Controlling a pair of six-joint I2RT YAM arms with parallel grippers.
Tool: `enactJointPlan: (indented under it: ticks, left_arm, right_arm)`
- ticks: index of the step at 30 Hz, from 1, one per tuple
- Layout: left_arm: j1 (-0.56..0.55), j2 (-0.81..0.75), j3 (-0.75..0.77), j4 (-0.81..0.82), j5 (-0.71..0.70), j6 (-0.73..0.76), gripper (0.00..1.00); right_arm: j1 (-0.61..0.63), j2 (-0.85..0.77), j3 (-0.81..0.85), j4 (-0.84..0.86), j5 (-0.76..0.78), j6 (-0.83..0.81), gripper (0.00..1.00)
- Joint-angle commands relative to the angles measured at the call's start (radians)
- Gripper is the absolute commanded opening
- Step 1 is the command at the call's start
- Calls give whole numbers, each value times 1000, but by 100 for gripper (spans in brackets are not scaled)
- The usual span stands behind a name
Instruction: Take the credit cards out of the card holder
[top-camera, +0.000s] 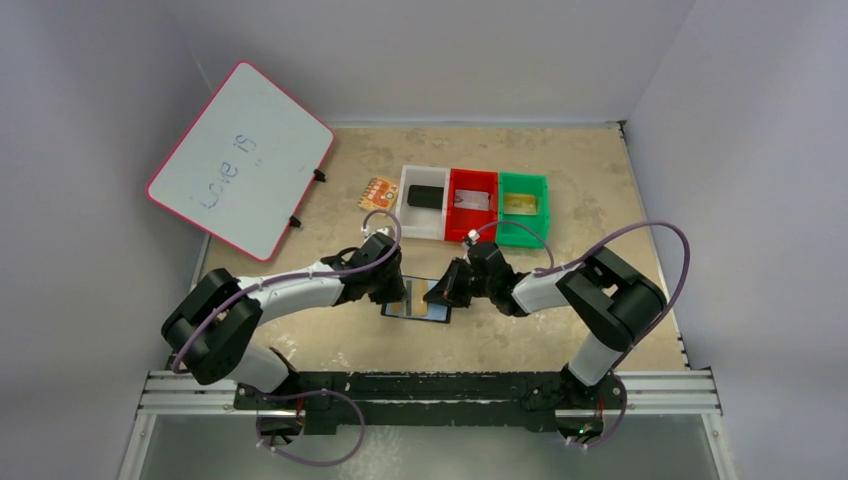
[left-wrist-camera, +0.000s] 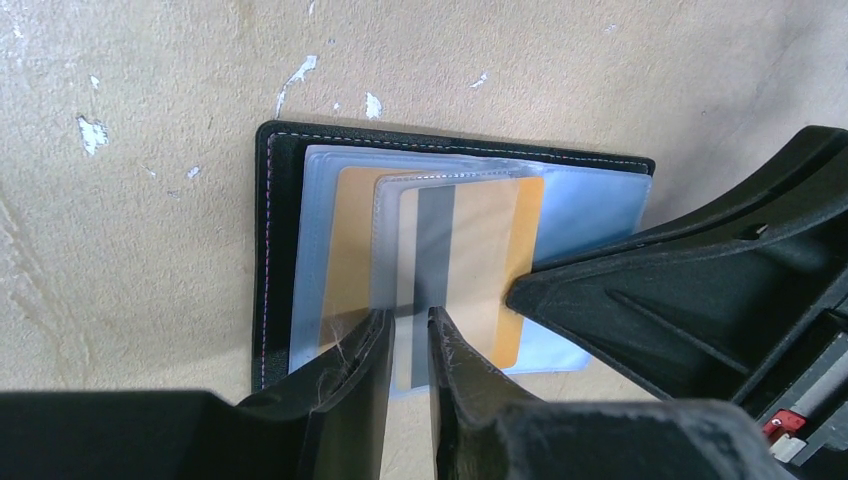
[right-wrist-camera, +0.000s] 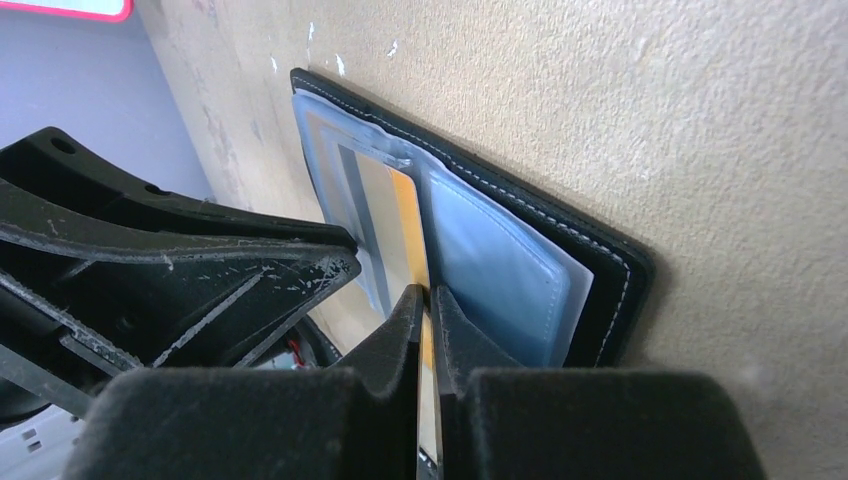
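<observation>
The card holder (top-camera: 417, 301) lies open on the table between both grippers, black (left-wrist-camera: 268, 250) with pale blue-grey plastic leaves. A gold credit card (left-wrist-camera: 352, 250) sits in one leaf. Over it lies a tan card with a grey stripe (left-wrist-camera: 475, 260). My right gripper (right-wrist-camera: 427, 296) is shut on the gold card's edge (right-wrist-camera: 408, 225), and its tip touches the card's right side (left-wrist-camera: 520, 292). The left gripper (left-wrist-camera: 408, 316) stands at the leaf's near edge, its jaws a narrow gap apart and pinching nothing.
Behind the holder stand a white bin (top-camera: 410, 218) with a black block, a red bin (top-camera: 472, 183) with a silver card and a green bin (top-camera: 523, 231) with a gold card. An orange patterned piece (top-camera: 378, 192) lies left of them. A whiteboard (top-camera: 240, 160) leans at the back left.
</observation>
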Motion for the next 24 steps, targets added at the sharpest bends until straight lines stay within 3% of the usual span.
enactJointPlan:
  ticks: [1,11,15,24]
  left_arm:
    - [1,43,-8,-84,-76,39,20]
    - [-4,55,-6,-81,-77,41,18]
    - [-7,56,-7,-75,-70,45,17]
    - [-15,62,1,-77,-61,52,15]
  right_arm:
    - [-6,-32,-14,-52,46,5,4]
    - [-8,-56,-25,-70,69,12,8]
    - [-8,-57,-37,-2,49,14,15]
    - [-7,14,-40,135,-3,43,21]
